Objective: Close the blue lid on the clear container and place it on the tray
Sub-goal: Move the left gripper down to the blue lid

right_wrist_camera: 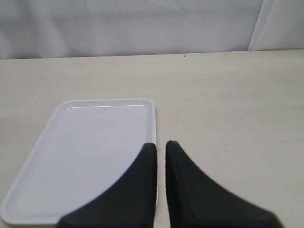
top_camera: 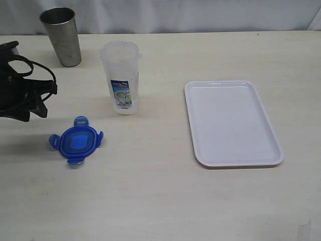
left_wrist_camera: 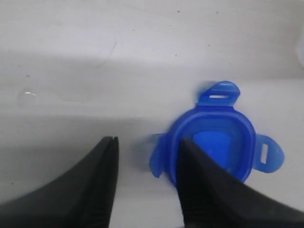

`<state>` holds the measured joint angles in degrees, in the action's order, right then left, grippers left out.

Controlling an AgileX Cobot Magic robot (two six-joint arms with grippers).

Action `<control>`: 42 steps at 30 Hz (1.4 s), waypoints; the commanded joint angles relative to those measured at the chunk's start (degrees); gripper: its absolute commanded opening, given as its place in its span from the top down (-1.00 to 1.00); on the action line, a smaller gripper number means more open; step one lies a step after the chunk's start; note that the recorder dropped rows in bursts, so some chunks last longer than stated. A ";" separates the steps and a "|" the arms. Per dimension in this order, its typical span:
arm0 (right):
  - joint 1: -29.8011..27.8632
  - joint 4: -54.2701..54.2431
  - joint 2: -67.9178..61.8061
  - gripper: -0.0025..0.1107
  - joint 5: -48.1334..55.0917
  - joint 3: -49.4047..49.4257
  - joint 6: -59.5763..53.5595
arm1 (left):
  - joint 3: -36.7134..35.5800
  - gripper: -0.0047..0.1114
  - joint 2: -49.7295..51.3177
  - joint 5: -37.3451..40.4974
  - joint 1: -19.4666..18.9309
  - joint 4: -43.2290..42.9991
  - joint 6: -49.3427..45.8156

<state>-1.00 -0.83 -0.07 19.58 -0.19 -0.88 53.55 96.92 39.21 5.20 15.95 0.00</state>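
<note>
The blue lid lies flat on the table, front left, flaps spread out. In the left wrist view the blue lid shows partly behind one finger. My left gripper is open and empty, hanging above the table just left of the lid; the left gripper shows at the exterior view's left edge. The clear container stands upright and uncovered behind the lid. The white tray lies to the right with nothing on it. My right gripper is shut with nothing in it, with the tray ahead of it and to its left.
A grey steel cup stands upright at the back left, behind the left arm. A pale curtain runs along the far edge of the table. The right arm does not show in the exterior view.
</note>
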 commanded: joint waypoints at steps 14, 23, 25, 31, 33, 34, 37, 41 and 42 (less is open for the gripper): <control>-0.26 -0.19 0.07 0.83 0.08 0.19 0.01 | -0.21 0.30 8.37 1.77 4.27 1.83 -4.22; -0.26 -0.19 0.07 0.83 0.08 0.19 0.01 | -0.21 0.30 9.26 2.02 4.27 1.71 -4.22; -0.26 -0.19 0.07 0.83 0.08 0.19 0.01 | -0.21 0.30 10.01 1.90 4.27 1.71 -4.22; -0.26 -0.19 0.07 0.83 0.08 0.19 0.01 | -0.21 0.30 11.42 -0.03 4.27 1.83 -4.22; -0.26 -0.19 0.07 0.83 0.08 0.19 0.01 | -0.21 0.30 11.42 -0.05 4.27 2.08 -4.22; -0.26 -0.19 0.07 0.83 0.08 0.19 0.01 | -0.21 0.30 11.42 -0.05 4.27 2.09 -4.22; -0.26 -0.19 0.07 0.83 0.08 0.19 0.01 | -0.21 0.30 11.42 -0.15 4.27 2.09 -4.22; -0.26 -0.19 0.07 0.83 0.08 0.19 0.01 | -0.21 0.30 11.42 -0.38 4.27 2.09 -4.22; -0.26 -0.19 0.07 0.83 0.08 0.19 0.01 | -0.21 0.30 11.42 -0.38 4.27 2.09 -4.22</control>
<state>-1.00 -0.83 -0.07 19.58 -0.19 -0.88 53.55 108.25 39.60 9.30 18.01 -4.15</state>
